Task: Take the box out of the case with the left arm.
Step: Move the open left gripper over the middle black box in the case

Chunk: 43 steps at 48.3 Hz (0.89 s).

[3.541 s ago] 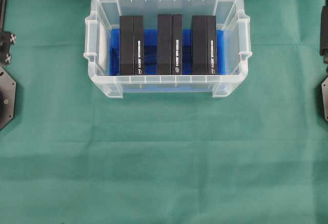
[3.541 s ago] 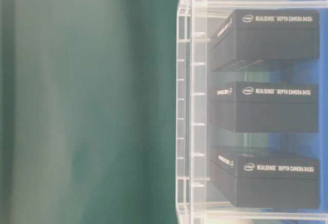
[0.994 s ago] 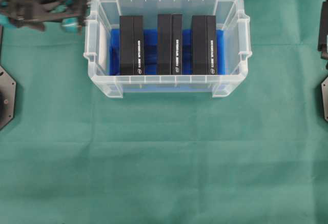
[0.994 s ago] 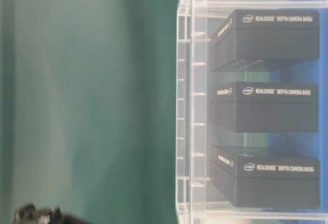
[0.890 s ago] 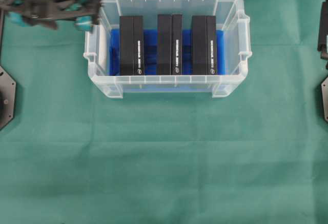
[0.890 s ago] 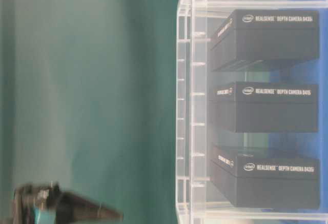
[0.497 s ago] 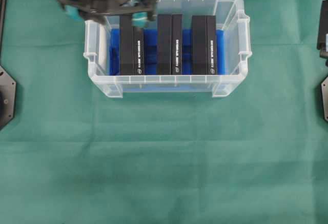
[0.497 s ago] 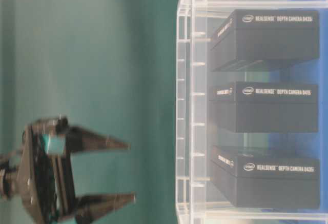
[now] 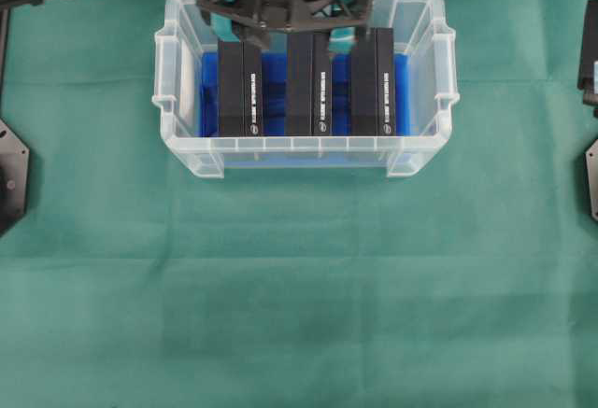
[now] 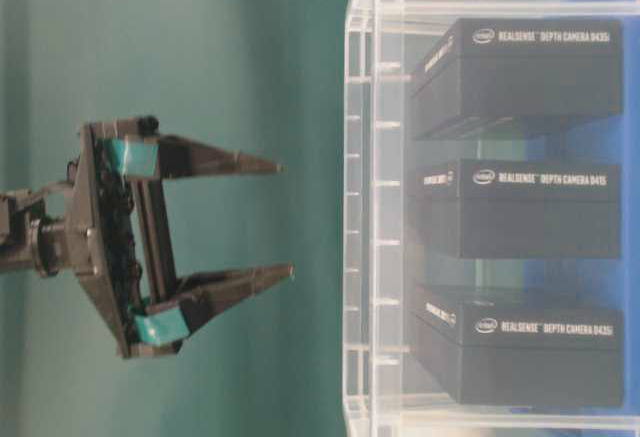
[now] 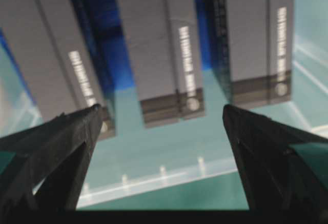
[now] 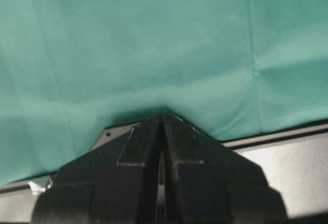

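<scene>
Box-filled case (image 9: 182, 151) sits on the green tabletop (image 9: 299, 287); three stiff, smooth black cartons stand on edge inside. Middle box (image 9: 309, 81) looks light, best pinched across its narrow faces. Left end effector (image 10: 282, 220) hovers above, spread wide, empty.

The left end effector (image 9: 290, 30) has swept in from the left to above the case (image 9: 187, 151), jaws wide.

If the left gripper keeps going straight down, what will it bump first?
Probably the middle box. The left gripper hangs open above the case, with that box between its fingers in the wrist view, though depth is hard to judge.
</scene>
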Available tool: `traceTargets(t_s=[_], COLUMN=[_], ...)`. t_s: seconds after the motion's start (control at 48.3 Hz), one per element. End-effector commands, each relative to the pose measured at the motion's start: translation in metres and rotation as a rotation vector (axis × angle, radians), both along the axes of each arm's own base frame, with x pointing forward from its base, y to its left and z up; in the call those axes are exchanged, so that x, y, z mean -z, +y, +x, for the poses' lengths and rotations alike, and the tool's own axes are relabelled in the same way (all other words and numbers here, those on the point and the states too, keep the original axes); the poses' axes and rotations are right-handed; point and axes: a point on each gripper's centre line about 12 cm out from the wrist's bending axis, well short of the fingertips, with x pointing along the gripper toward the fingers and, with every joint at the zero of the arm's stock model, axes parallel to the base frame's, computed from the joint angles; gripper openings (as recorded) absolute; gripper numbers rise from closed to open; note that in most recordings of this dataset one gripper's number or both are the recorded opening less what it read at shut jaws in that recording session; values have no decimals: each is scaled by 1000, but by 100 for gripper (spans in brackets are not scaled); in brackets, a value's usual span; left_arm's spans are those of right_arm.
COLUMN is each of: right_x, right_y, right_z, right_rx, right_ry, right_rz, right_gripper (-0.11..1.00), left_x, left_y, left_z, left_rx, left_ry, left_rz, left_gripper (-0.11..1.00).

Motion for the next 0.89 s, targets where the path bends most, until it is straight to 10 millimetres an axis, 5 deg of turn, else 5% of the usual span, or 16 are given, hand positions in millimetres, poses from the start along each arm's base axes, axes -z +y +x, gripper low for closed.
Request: traceTargets(t_s=[0.0, 0.87], right_x=[-4, -4], right_y=[0, -2], right_z=[1, 1], right_rx=[2, 2], right_ry=[-12, -13], right_rz=[-2, -14], right_gripper=[2, 2], left_x=[-16, -5], left_y=[-2, -4], left_z=[5, 16], left_rx=[6, -27], left_ry=[-46, -15], left_rz=[11, -12], left_gripper=[95, 95])
